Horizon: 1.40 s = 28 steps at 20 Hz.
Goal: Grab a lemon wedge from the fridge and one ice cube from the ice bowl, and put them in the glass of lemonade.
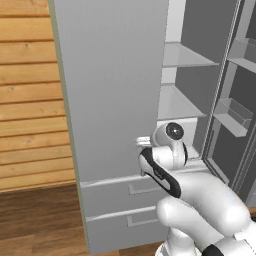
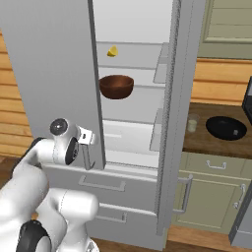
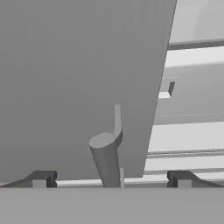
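Pincer (image 3: 111, 178) agape astride fridge (image 1: 110, 90) handle (image 3: 106, 159)

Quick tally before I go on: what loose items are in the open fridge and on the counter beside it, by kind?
Small bright yellow lemon wedge, upper fridge shelf: 1
Bowls: 2 (round brown bowl in fridge; shallow black bowl on counter)
Small clear glass of pale lemonade, counter: 1
Total: 4

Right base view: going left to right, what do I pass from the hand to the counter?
hand → lemon wedge → brown bowl → open fridge door → glass of lemonade → ice bowl
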### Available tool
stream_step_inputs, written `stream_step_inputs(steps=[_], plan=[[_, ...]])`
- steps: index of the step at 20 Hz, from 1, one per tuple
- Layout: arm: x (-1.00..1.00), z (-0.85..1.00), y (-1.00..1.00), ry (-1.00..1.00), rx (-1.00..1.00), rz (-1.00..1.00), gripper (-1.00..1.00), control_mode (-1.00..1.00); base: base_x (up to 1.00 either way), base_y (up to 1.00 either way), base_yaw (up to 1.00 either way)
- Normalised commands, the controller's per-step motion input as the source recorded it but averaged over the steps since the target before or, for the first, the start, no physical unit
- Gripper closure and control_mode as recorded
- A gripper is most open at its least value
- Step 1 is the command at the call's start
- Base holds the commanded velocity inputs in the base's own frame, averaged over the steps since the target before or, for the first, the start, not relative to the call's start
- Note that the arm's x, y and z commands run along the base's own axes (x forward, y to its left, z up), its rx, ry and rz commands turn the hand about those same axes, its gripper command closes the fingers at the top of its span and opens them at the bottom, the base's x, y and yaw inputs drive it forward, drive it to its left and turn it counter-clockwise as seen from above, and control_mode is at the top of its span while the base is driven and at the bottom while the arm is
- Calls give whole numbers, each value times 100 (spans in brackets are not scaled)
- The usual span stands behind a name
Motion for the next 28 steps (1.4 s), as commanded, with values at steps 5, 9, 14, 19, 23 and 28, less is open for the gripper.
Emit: stream_step_inputs(steps=[5, 9, 14, 19, 23, 28], plan=[[47, -42, 0, 0, 0, 0, -100, -100, 0, 0, 0], [39, -39, 0, 0, 0, 0, -100, -100, 0, 0, 0], [33, -35, 4, 0, 0, 0, -100, -100, 0, 0, 0], [44, -32, 12, 0, 0, 0, -100, -100, 0, 0, 0], [44, -35, 31, 2, 0, 0, 100, -100, 0, 0, 0], [-32, -19, 35, 8, 0, -10, 100, -100, 0, 0, 0]])
